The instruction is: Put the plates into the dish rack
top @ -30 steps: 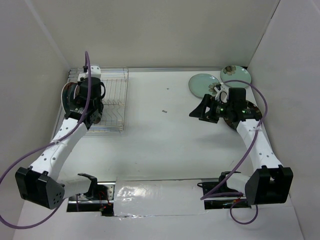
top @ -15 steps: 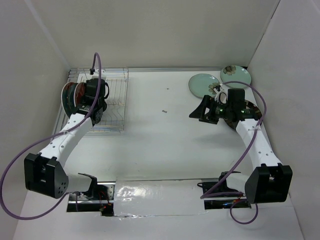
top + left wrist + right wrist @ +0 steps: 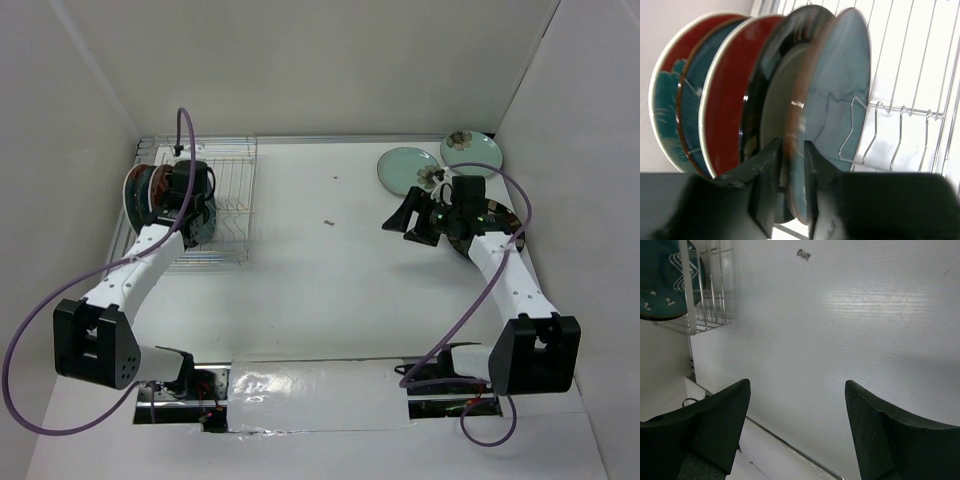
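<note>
The silver-white wire dish rack (image 3: 228, 195) sits at the far left of the white worktop (image 3: 330, 280). Five round ceramic plates stand on edge in the rack's left end, packed face to face. In the left wrist view, counting inward from that end, they are:

- a red plate with a teal flower (image 3: 662, 107)
- a dark teal plate (image 3: 690, 110)
- a second red plate (image 3: 725, 100)
- a cream plate with a dark brown rim (image 3: 772, 105)
- a blue-grey teal plate (image 3: 835, 90), which stands beside the rack's bare wire prongs (image 3: 900, 135)

The left hand (image 3: 792, 150) is over that end of the rack. Its two fingers straddle the edge of the blue-grey teal plate, one on each face. Whether they press on it or have let go cannot be told.

Well to the right of the rack, a pale mint plate (image 3: 403, 168) and a second pale mint plate with a small flower (image 3: 475, 150) lie flat on the worktop. A dark-rimmed plate (image 3: 497, 222) lies just in front of them, mostly hidden under the right arm (image 3: 510, 285). The right hand (image 3: 797, 390) hovers between the rack and those plates, closer to the plates. Its fingers are spread wide with nothing between them. A small dark speck (image 3: 327, 222) lies on the worktop between the rack and the right hand.
</note>
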Controlling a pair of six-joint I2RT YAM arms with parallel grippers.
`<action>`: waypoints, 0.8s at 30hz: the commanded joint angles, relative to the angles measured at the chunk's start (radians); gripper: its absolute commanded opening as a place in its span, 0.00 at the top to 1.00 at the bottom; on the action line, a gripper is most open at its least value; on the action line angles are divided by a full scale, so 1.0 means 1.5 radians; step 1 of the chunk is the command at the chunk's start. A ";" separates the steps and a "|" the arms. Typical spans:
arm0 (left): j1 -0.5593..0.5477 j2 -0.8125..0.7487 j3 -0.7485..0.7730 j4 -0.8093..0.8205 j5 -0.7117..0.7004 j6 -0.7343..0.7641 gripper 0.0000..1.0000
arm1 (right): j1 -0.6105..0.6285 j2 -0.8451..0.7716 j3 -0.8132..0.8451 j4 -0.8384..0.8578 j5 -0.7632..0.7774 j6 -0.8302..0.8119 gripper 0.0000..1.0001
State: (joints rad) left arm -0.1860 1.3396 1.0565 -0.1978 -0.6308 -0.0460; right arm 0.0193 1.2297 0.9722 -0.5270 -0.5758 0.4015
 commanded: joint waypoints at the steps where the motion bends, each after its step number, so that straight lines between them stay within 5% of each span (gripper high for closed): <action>1: 0.004 -0.013 0.035 0.054 0.000 -0.040 0.60 | 0.002 0.018 -0.013 0.057 0.050 0.038 0.18; 8: -0.004 -0.013 0.079 -0.002 0.053 -0.083 0.37 | -0.026 0.038 -0.003 0.058 0.155 0.071 0.18; 13: -0.072 -0.027 0.157 -0.061 0.129 -0.117 0.19 | -0.054 0.052 0.044 0.016 0.347 0.071 0.18; 24: -0.243 0.011 0.163 -0.091 0.375 -0.270 0.13 | -0.134 0.215 0.130 0.014 0.547 0.085 0.25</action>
State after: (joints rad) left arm -0.5022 1.3437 1.3212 -0.3458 -0.2039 -0.3595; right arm -0.1524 1.5097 1.1118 -0.5098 0.1265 0.5117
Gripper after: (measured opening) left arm 0.873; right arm 0.768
